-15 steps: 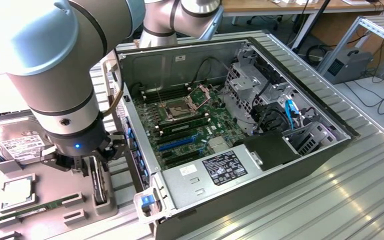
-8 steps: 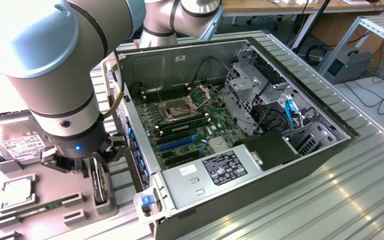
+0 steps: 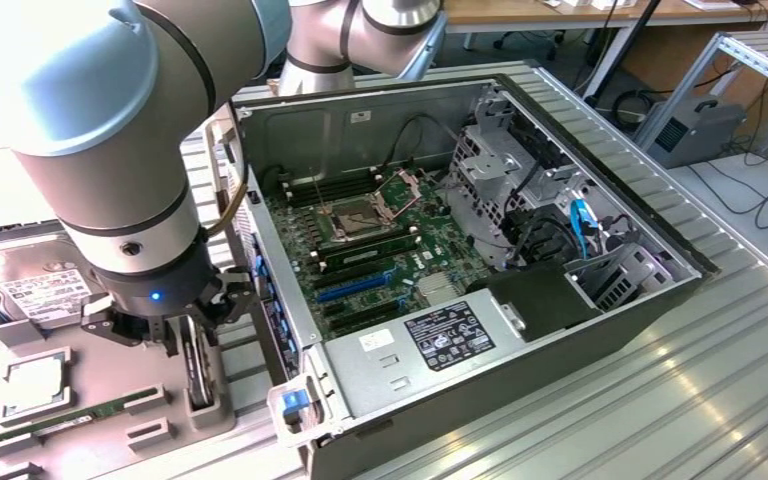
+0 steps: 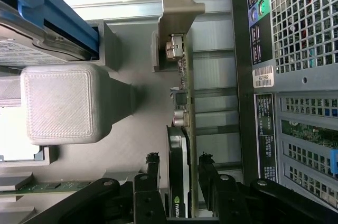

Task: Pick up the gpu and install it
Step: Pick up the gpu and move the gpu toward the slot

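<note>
The gpu (image 3: 197,378) stands on its edge in a slot of the grey holder tray (image 3: 104,345), beside the open computer case (image 3: 598,320). In the wrist view the gpu (image 4: 183,123) appears edge-on, with its silver bracket (image 4: 177,7) at the far end. My gripper (image 3: 187,345) hangs right over the card. Here the gripper (image 4: 179,165) is open and straddles the card's near end: one black fingertip (image 4: 153,167) stands a little off the dark side, the other close to the board side. The motherboard (image 3: 371,255) lies bare inside the case, with blue slots (image 3: 351,290).
On the tray lie a hard drive (image 3: 31,280), a CPU (image 3: 35,385) and a green RAM stick (image 3: 77,415). A grey post (image 4: 63,102) rises close beside the gpu. The case's rear wall (image 4: 301,49) runs along the card's other side. A drive cage (image 3: 504,190) fills the case's right part.
</note>
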You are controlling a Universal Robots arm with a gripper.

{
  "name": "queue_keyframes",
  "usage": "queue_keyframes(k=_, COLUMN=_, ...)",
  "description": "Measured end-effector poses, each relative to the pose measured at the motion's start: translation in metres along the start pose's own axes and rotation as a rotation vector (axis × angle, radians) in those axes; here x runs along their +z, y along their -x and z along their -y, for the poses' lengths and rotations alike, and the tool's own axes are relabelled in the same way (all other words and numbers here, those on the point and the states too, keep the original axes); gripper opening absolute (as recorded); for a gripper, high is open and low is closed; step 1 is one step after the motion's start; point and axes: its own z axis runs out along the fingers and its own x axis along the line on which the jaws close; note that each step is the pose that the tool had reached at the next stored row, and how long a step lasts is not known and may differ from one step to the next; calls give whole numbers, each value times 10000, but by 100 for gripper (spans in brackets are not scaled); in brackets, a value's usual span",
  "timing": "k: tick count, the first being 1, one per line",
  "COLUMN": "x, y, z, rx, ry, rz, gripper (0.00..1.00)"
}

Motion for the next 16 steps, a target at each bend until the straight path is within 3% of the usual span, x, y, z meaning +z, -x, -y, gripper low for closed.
queue_keyframes(k=6, x=0, y=0, z=0, rx=0, ry=0, rz=0, gripper=42)
queue_keyframes(k=7, x=0, y=0, z=0, rx=0, ry=1, rz=0, gripper=29)
queue_keyframes(k=8, x=0, y=0, z=0, rx=1, ry=1, rz=0, gripper=27)
queue_keyframes(k=14, x=0, y=0, z=0, rx=-30, ry=1, rz=0, gripper=27)
queue_keyframes(k=16, x=0, y=0, z=0, rx=-279, ry=6, rz=-12, gripper=27)
